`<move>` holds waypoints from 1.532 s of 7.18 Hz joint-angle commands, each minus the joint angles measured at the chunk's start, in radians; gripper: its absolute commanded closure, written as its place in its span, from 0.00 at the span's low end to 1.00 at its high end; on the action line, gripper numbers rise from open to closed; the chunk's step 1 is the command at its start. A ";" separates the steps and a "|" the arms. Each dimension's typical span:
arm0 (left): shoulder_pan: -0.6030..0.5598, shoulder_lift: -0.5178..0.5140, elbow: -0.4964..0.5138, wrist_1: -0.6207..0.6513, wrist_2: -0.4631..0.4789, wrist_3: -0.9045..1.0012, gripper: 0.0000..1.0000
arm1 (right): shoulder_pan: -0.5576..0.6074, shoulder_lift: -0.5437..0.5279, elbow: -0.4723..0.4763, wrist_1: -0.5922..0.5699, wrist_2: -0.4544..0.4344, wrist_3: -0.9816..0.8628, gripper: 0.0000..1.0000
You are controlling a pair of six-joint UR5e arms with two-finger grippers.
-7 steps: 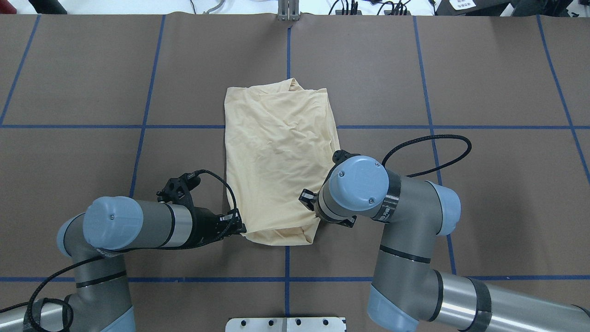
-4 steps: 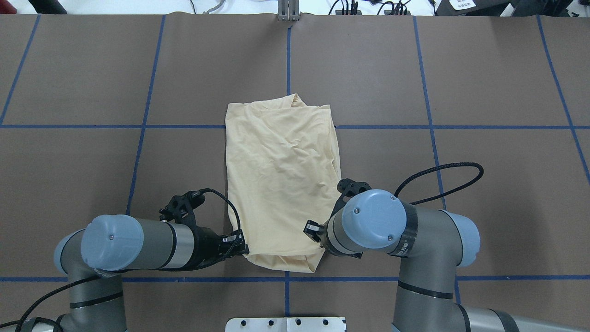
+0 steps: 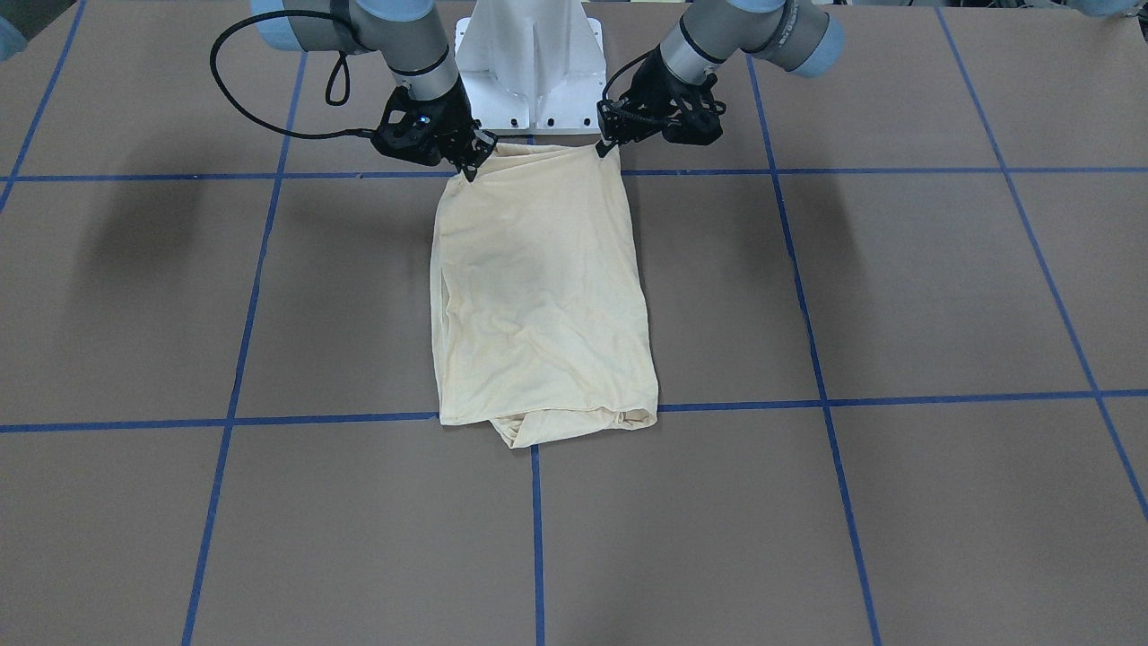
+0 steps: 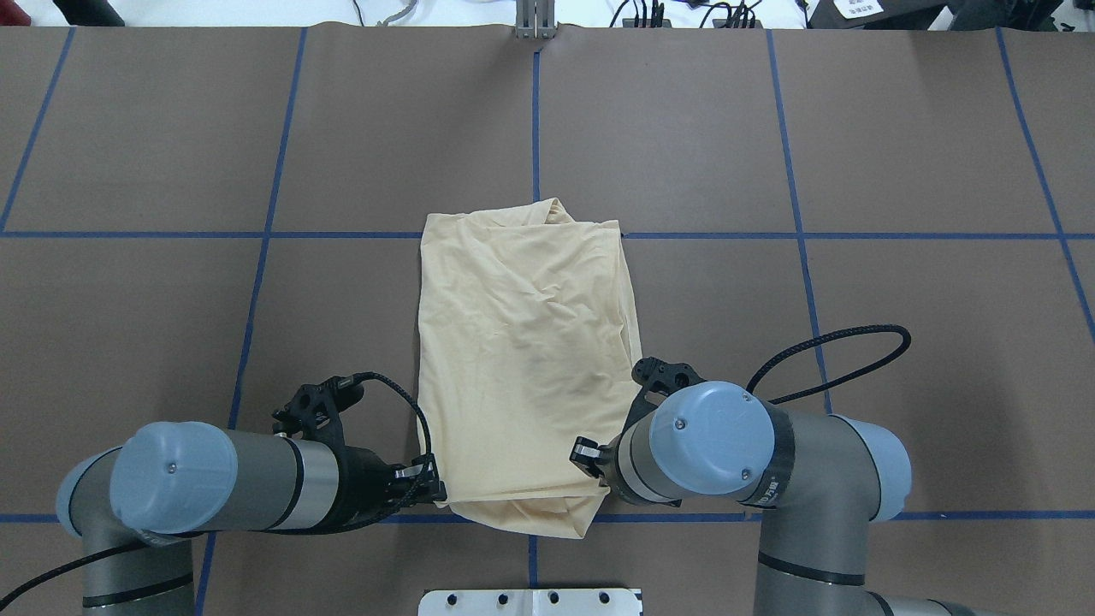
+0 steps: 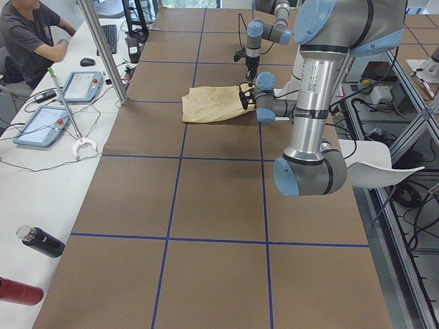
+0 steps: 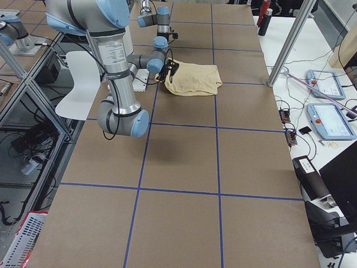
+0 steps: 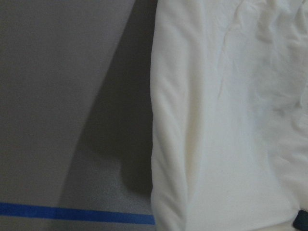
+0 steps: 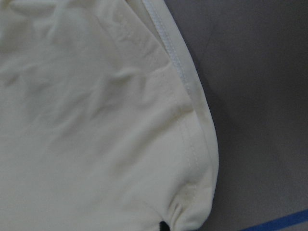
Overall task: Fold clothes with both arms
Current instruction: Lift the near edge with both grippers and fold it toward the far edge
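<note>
I'm looking at the T-shirt (image 4: 526, 368) in the middle of the worktop (image 4: 855, 128). It lies as one long, narrow panel along the centre blue tape line (image 4: 535, 128), running from the robot's side out toward the far side. No sleeves stick out to left or right and the print isn't showing, so I read the lengthwise folds as done. The cloth is fairly flat, with soft creases through the middle. At the far end a small lump of fabric pokes out past the straight edge, which is a bit untidy. The left arm (image 4: 257, 479) has its jaws raised at the near-left corner and the right arm (image 4: 770, 470) has its jaws at the near-right corner. In the front-facing view both sets of tips look pressed together on the hem, each pinching a corner of the shirt just in front of the white pedestal base (image 3: 534, 72). Both wrist cameras are filled with pale cloth and its edge against the brown surface, which fits that. What's left, I reckon, is the crosswise fold: carry this raised near edge over to the far edge and let go, perhaps folding once more. I'd call it past halfway.
</note>
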 commanded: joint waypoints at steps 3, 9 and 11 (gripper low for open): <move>-0.190 -0.189 0.004 0.192 -0.003 0.179 1.00 | 0.225 0.046 -0.008 0.005 0.111 -0.093 1.00; -0.408 -0.363 0.390 0.100 -0.057 0.337 1.00 | 0.395 0.299 -0.379 0.030 0.111 -0.225 1.00; -0.418 -0.366 0.417 0.074 -0.057 0.348 1.00 | 0.397 0.337 -0.506 0.140 0.105 -0.226 1.00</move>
